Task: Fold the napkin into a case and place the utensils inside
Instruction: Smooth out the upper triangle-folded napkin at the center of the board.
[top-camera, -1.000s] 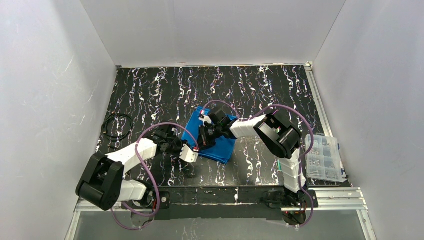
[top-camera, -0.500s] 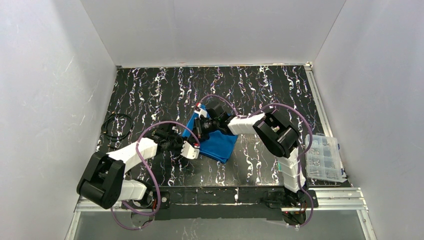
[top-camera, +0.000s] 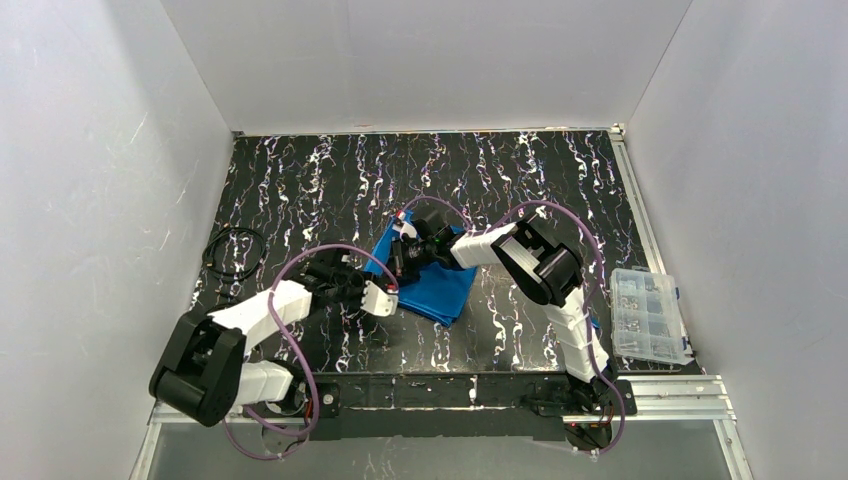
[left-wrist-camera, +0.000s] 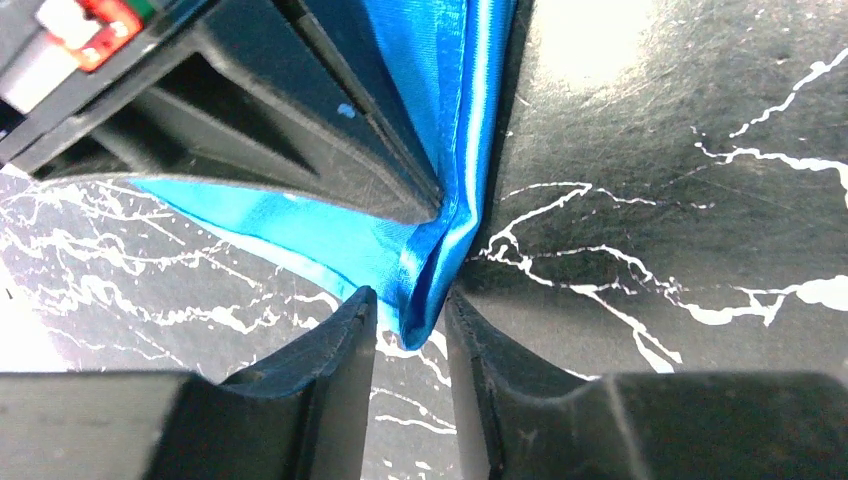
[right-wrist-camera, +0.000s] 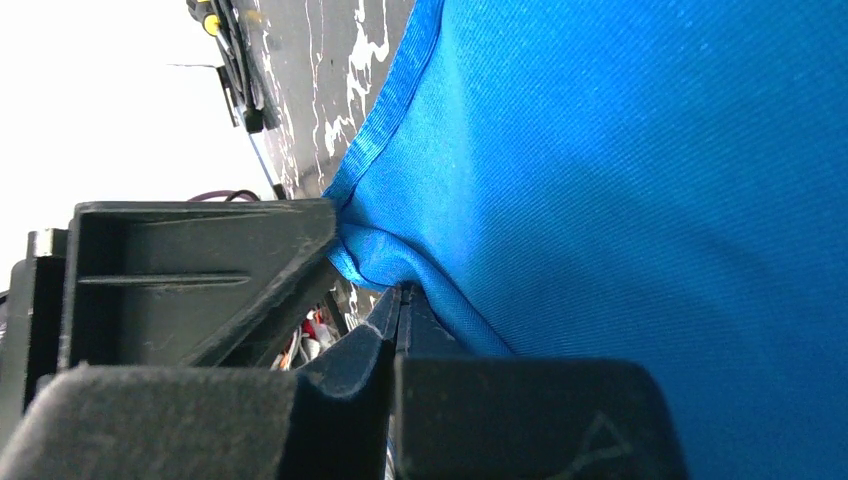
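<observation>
Black marbled bench top (top-camera: 300, 180) with white veining carries all the items. A loose coil of black cable (top-camera: 235, 253) lies by the left edge.

Left gripper (top-camera: 388, 298) sits low at the near-left corner of the bright blue hemmed cloth napkin (top-camera: 440, 288). Its wrist view shows the jaws closed, with the folded corner of the napkin (left-wrist-camera: 330, 235) pinched between the fingertips (left-wrist-camera: 345, 320): cloth held.

The napkin lies folded near the middle of the bench.

Right gripper (top-camera: 403, 252) rests on the napkin's left part. It is clenched, pinching a fold of the stitched hem (right-wrist-camera: 385, 140). Markings on its red-and-white tag (top-camera: 402, 215) are too small to read.

A clear plastic compartment box (top-camera: 648, 315) stands at the right edge.
</observation>
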